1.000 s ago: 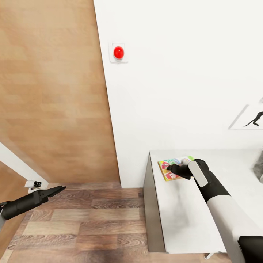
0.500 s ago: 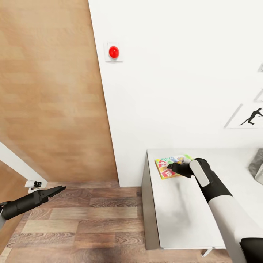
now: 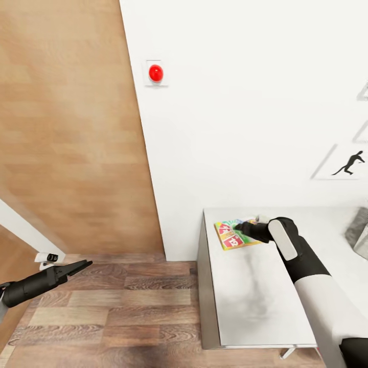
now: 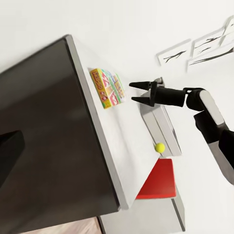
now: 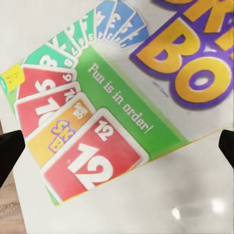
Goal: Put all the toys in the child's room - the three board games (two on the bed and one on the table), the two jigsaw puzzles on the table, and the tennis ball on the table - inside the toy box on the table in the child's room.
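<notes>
Under right gripper [image 4: 132, 92]: a board game [image 3: 233, 234] is seen lying flat on the table [image 3: 255, 301], fingers spread wide above it.
Left gripper [image 3: 82, 265]: held over floor [image 3: 128, 306], well apart; jaws open.
Behind right gripper: toy box [image 4: 161, 129], ball [image 4: 160, 146] beside it.

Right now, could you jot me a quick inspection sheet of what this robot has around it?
Surface: pale table, smooth top, standing against a white wall.
Job's things: board game lying flat near the table's corner; tennis ball and grey toy box further along the table.
Clutter: a red block beyond the table's far end.
Grippers: right gripper open, hovering just above the board game; left gripper over the wood floor, also open.
Cables: nothing seen.
Surroundings: wooden panel, red button on the wall, athlete silhouette picture.
</notes>
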### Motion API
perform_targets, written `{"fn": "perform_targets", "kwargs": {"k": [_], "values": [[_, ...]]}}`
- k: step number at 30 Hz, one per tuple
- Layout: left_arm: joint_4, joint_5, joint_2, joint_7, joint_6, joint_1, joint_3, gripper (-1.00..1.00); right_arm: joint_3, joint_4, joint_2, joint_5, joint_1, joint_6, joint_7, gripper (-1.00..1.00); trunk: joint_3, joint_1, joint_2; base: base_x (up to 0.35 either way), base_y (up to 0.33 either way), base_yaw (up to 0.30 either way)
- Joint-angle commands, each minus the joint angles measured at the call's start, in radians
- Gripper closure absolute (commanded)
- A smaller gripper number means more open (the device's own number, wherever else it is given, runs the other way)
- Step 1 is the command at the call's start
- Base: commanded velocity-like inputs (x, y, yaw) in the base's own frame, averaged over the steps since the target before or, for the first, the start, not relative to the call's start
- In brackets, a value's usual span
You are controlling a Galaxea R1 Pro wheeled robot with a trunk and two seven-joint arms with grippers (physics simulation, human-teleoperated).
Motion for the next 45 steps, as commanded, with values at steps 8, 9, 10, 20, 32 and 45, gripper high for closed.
{"fn": "perform_targets", "kwargs": {"k": [8,9,10,20,32,45], "values": [[0.0,-0.001,0.001,-0.004,0.011,-0.001,0.0,-1.0,-0.004,-0.019,-0.002,-0.011,-0.001,0.016,-0.009,-1.0,-0.002,0.001,-0.002,0.0,-0.224,0.0],[0.0,-0.001,0.001,-0.004,0.011,-0.001,0.0,-1.0,-0.004,-0.023,-0.002,-0.011,-0.001,0.019,-0.01,-1.0,-0.002,0.001,-0.002,0.0,-0.184,0.0],[0.0,-0.001,0.001,-0.004,0.011,-0.001,0.0,-1.0,-0.004,-0.025,-0.002,-0.011,-0.001,0.022,-0.01,-1.0,-0.002,0.001,-0.002,0.0,-0.147,0.0],[0.0,-0.001,0.001,-0.004,0.011,-0.001,0.0,-1.0,-0.005,-0.035,0.001,-0.009,-0.003,0.042,-0.013,-1.0,-0.002,0.001,-0.002,0.0,-0.095,0.0],[0.0,-0.001,0.001,-0.004,0.011,-0.001,0.0,-1.0,-0.003,-0.033,-0.001,-0.009,-0.003,0.043,-0.013,-1.0,-0.002,0.001,-0.002,0.0,-0.085,0.0],[0.0,-0.001,0.0,-0.004,0.011,-0.001,0.0,-1.0,-0.005,-0.035,-0.006,-0.009,-0.006,0.043,-0.013,-1.0,-0.002,0.001,-0.002,0.043,-0.002,0.005]]}}
